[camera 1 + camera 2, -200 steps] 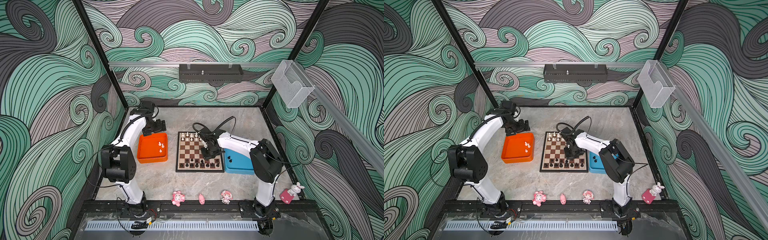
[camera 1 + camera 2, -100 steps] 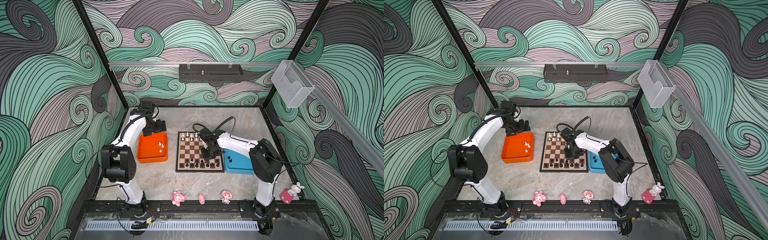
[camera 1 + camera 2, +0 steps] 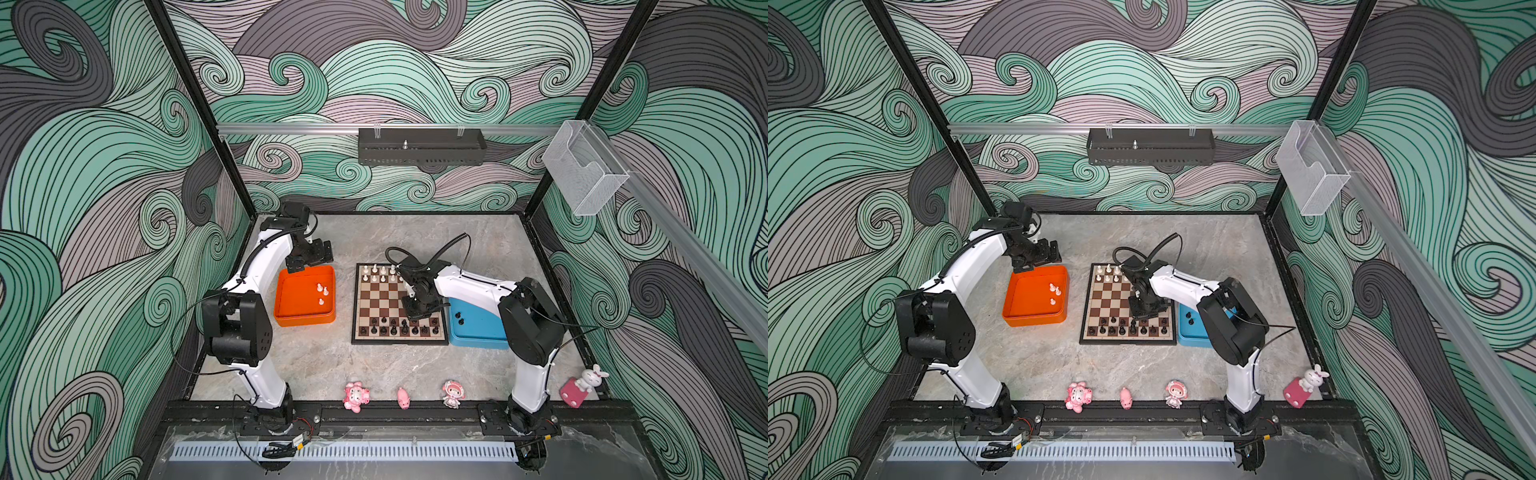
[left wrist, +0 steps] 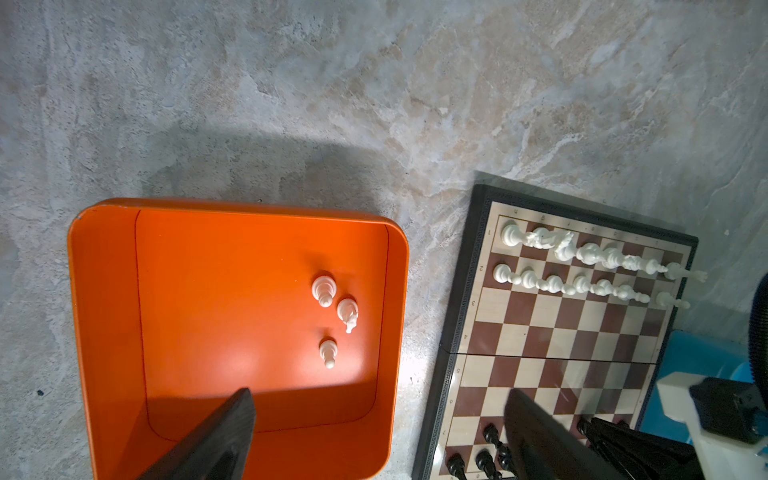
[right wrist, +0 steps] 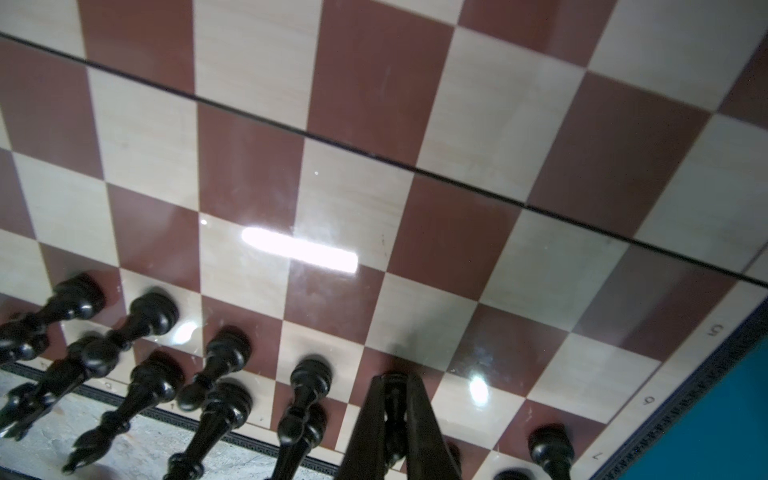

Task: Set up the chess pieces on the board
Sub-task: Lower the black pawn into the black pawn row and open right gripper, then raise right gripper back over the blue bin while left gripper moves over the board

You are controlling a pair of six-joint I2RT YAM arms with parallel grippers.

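Pinching black piece [image 5: 392, 419] | right gripper [image 5: 392, 384] over board [image 5: 365, 199] | left gripper [image 4: 379, 397] wide

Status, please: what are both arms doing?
Left gripper open by orange tray, three white pieces inside. Right gripper shut on black piece, at board black rows. Nothing blocking.

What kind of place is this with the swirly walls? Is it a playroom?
Probably a robot practice booth, not a playroom: a left arm and right arm are mounted on the front rail, and swirly walls box in one table holding a chessboard.
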